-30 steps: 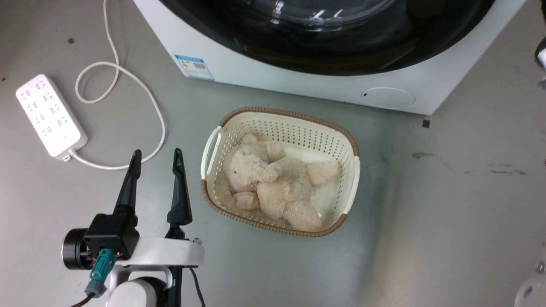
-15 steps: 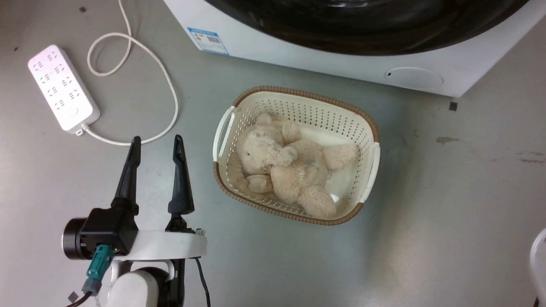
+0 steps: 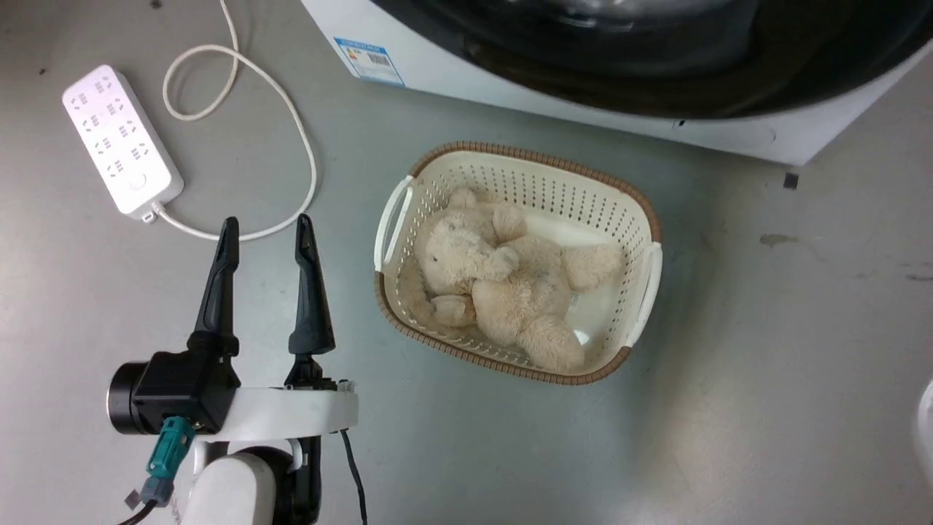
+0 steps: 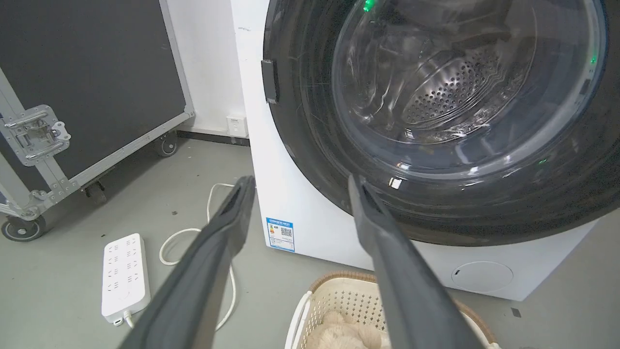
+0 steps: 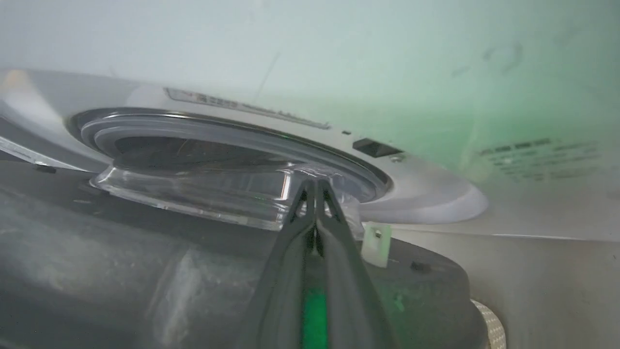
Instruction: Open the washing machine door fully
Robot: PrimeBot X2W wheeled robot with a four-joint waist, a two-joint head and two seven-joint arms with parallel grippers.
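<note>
**A:** Grey floor in the head view, with a white power strip (image 3: pixel 120 142) upper left and a laundry basket (image 3: pixel 510 149) with a plush bear (image 3: pixel 503 292) mid-frame. Why's the left gripper (image 3: pixel 266 222) parked lower left, fingers spread over bare floor?

**B:** I'm guessing it's being kept out of the swing path. The washing machine door (image 3: pixel 656 73) is that black curve along the top edge.

**A:** In the left wrist view the same fingers are apart and frame the door, which fills the upper right. There's a flight case (image 4: pixel 87 72) upper left.

**B:** Yeah, nothing between them. Looks like a spectator to me.

**A:** The right wrist view is the odd one. The right gripper (image 5: pixel 315 183) has its fingers pressed together, tips mid-frame right by the door's clear glass bowl, with the white machine front above.

**B:** I'd say it's tucked behind the door to push it wider, closed up so it works as one stiff poker. Can't tell how far open the door is.
</note>
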